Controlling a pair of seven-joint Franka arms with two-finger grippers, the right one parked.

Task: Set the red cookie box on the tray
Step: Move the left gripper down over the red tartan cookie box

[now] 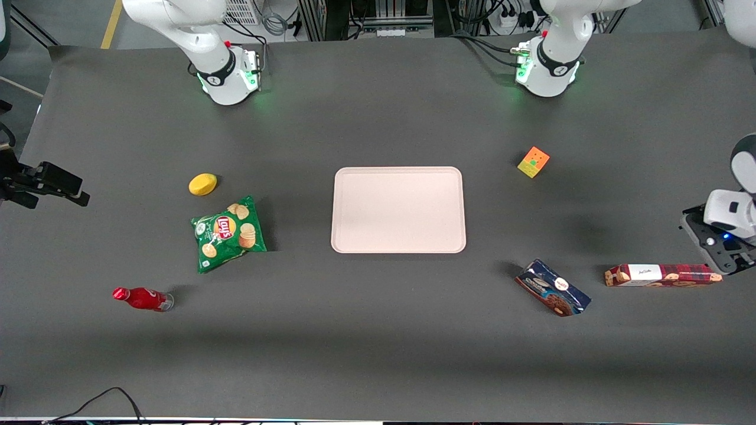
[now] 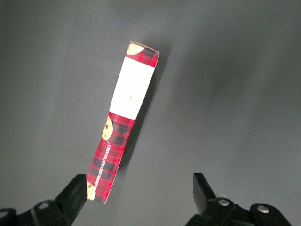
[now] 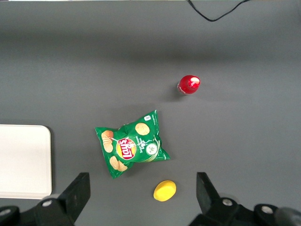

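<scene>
Front view: red cookie box [image 1: 662,275] flat on the tabletop [image 1: 378,354] near the working arm's edge, long axis parallel to the front edge, one end almost under the gripper [image 1: 731,262]. Tray [image 1: 398,209] mid-tabletop, bare, well apart from the box, toward the parked arm's end. Dark blue cookie package [image 1: 553,288] between box and tray, slightly nearer the camera; orange and yellow cube [image 1: 533,162] farther from the camera. Toward the parked arm's end: Lay's chip bag [image 1: 229,232], yellow lemon-like object [image 1: 202,184], red bottle [image 1: 142,298] standing upright.

Left wrist view: gripper [image 2: 140,194] above the box [image 2: 124,122], jaws spread wide, nothing between them. Box stretching away from the jaws, its near end just beside one fingertip [image 2: 75,190], off-centre within the gap, long axis slanted against the line joining the fingertips. Likely needed: a shift along the box toward its middle, then closing across the narrow width.

Right wrist view: chip bag, bottle, yellow object and a tray corner only; no box.
</scene>
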